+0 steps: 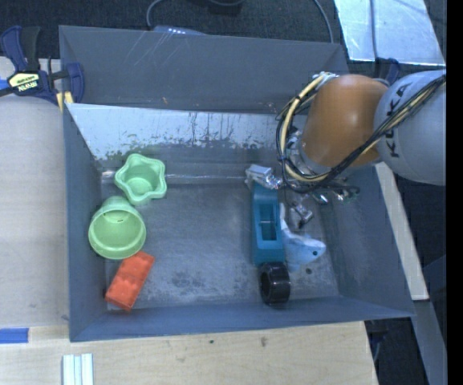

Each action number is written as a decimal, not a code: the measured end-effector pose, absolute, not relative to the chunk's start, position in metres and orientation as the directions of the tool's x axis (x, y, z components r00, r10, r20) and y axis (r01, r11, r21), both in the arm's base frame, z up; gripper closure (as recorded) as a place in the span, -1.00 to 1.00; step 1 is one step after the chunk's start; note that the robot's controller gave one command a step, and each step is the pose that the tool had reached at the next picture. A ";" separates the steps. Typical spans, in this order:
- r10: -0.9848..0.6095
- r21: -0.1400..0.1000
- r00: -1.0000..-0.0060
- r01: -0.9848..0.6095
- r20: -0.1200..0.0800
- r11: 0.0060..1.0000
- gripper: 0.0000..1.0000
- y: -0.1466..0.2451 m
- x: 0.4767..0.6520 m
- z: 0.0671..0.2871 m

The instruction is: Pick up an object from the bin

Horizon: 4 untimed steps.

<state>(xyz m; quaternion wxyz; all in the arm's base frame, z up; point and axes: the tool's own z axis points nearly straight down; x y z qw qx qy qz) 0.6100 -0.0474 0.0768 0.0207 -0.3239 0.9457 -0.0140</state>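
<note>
Right of the bin's (215, 315) middle lies a blue oblong block (266, 231), stretched out lengthways from the back wall toward the front. It has a hollow or window in its upper face. The hand (298, 213) hangs just beside the blue block's right flank, close above the bin floor. Whether the hand is spread or pressed together I cannot tell, and nothing can be seen pinched in it.

By its look the block is hard plastic: probably light, stiff and rather slick, not fragile. Its narrow width seems the best place to take hold, across the two long sides near the middle, so that it hangs level and does not swing.

Touching or nearly touching the blue block's right front corner is a pale blue piece (305, 251), which could get in the way of a grasp from that side. Just in front of the blue block stands a short black cylinder (275, 284). Well to the left of the blue block sit a green flower-shaped cup (141, 177), a round green cup (117, 229) and an orange block (129, 280).
</note>
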 end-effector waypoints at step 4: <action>-0.709 -0.049 -0.704 -0.708 -0.032 0.705 1.00 -0.031 0.617 0.074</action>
